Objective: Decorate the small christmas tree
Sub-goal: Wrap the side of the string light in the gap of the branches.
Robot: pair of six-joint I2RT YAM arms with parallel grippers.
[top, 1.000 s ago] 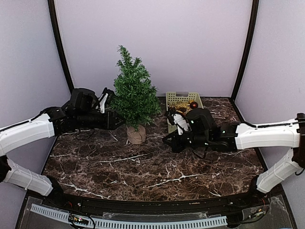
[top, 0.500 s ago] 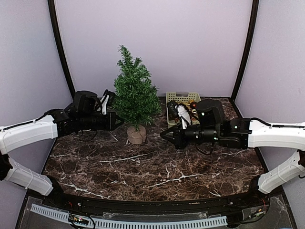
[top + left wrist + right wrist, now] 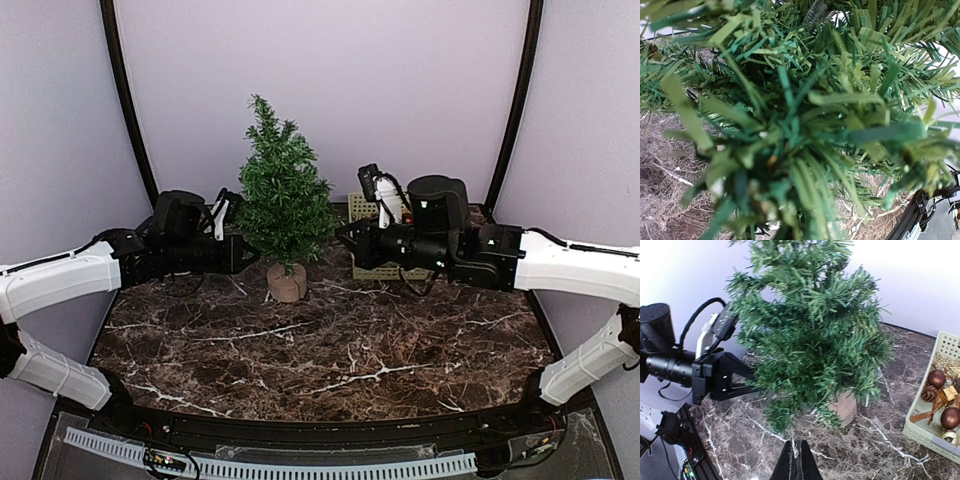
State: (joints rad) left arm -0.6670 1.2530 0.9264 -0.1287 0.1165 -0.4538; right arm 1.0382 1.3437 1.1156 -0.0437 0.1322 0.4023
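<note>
From above, the left hand (image 3: 243, 256) is closed. Its tips are pushed into the lowest branches of the small christmas tree (image 3: 283, 195), which stands upright on the counter (image 3: 330, 340) straight ahead of it. The right hand (image 3: 343, 233) is closed too and raised off the counter. It points at the tree's opposite flank, near the needles, with a basket (image 3: 362, 208) behind it.

In the left wrist view, blurred needles crowd right up to the hand. I cannot tell whether a branch is pinched.

In the right wrist view, the fingers are pressed together, with a thin, pale thing between their tips. The tree rises just ahead, and its tan base (image 3: 845, 407) is beyond the tips. The basket of brown baubles (image 3: 950, 417) lies off to the right.
</note>
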